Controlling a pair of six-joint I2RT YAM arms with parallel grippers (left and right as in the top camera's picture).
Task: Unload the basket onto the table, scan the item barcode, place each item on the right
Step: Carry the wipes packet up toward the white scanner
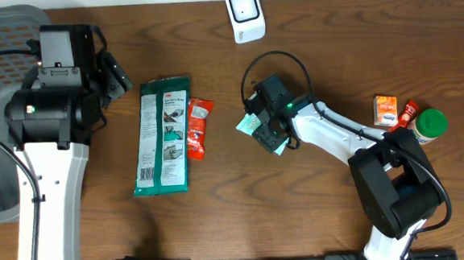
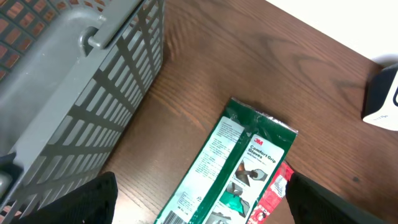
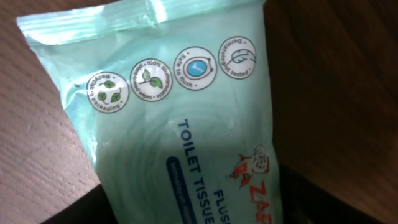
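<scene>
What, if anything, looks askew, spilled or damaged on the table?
Nothing stands out: no spill or damage shows. The tissue pack lies at a slant under the right gripper, and the gloves pack and red packet lie flat beside each other.

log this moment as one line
left gripper: open, near glove pack | right gripper: at tissue pack, grip unclear | scanner: tissue pack not there yet
</scene>
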